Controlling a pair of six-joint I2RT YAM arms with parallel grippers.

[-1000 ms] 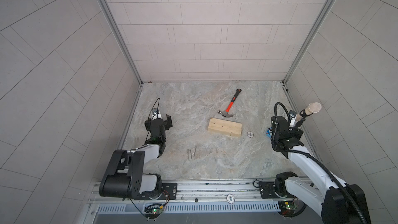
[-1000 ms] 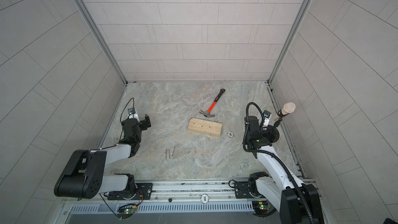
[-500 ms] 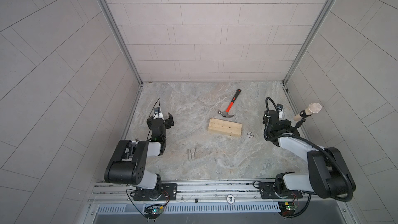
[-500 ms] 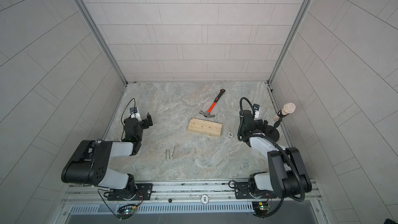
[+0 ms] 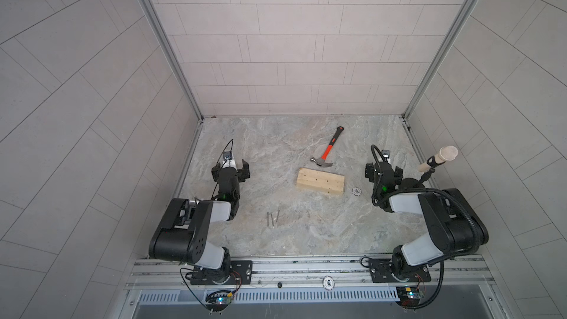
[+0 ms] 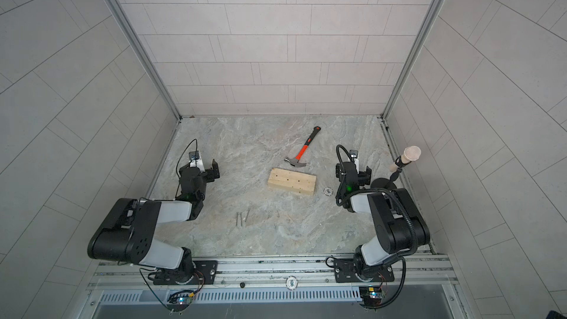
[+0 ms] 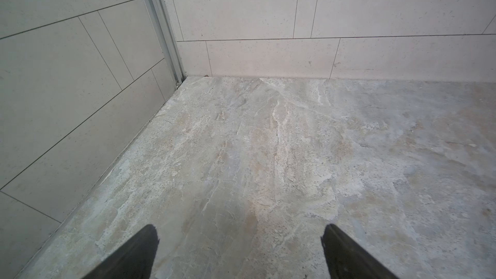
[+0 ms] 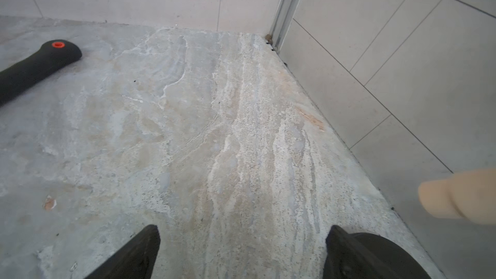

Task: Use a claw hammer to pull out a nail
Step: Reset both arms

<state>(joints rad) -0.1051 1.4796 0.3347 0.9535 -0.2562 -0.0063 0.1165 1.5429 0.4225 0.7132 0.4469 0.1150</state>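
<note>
grippers: my left gripper (image 5: 230, 170) and right gripper (image 5: 383, 169) both spread wide, empty | hammer: claw hammer (image 5: 327, 151) flat on worktop (image 5: 270, 148), head just beside wood block (image 5: 320, 181), apart from both grippers | handling: likely head-heavy, rigid; I'd grasp the black handle end

Robot lab enclosure, pale tiled walls (image 5: 291, 41) on three sides, marbled stone floor (image 5: 276, 148), aluminium mounting rail (image 5: 291, 266)
</note>
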